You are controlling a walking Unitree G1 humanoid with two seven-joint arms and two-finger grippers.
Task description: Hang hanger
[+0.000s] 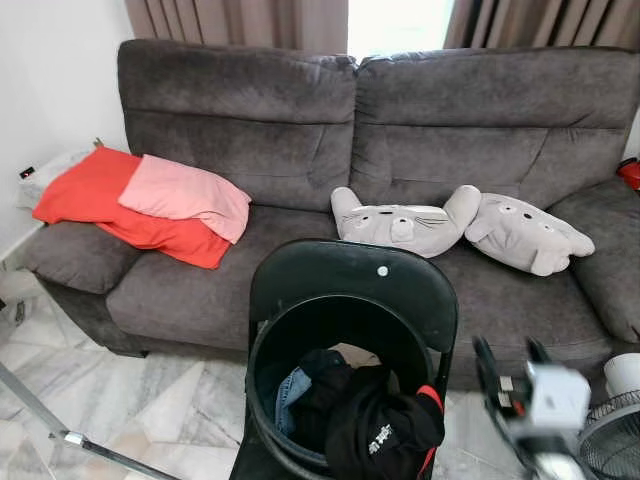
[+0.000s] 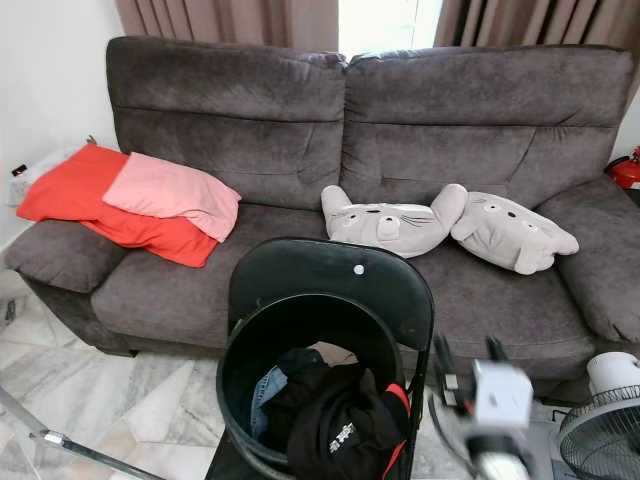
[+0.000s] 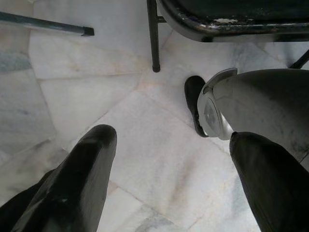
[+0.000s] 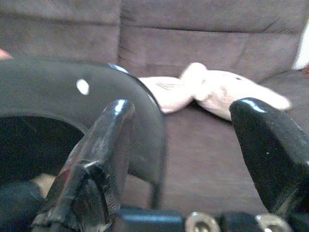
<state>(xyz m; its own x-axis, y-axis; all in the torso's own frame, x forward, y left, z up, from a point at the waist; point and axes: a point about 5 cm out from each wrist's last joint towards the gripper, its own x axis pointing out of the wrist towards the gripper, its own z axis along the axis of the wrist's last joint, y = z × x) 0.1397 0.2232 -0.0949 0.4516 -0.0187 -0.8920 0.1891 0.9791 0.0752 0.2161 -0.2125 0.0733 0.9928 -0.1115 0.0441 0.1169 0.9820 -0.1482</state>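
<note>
Blurred right gripper (image 1: 510, 352), fingers wide apart, rises beside the laundry bucket (image 1: 262, 385); white print on black clothing (image 1: 380, 438) seems unreadable.

Black bucket (image 1: 257, 352) on folding chair (image 1: 350, 270), clothes (image 1: 362, 420) heaped inside (black garment topmost, denim beside)

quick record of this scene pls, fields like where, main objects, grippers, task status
where: living room, marble floor, dark grey sofa
on sofa: red cushion with pink cushion on top; two grey plush cushions
in front: black folding chair bearing a black basket of clothes
right gripper: raised beside the chair, jaws open, empty
left gripper: pointing down at the floor, jaws open, empty
other: white fan at far right
task status: no hanger seen, not yet started
</note>
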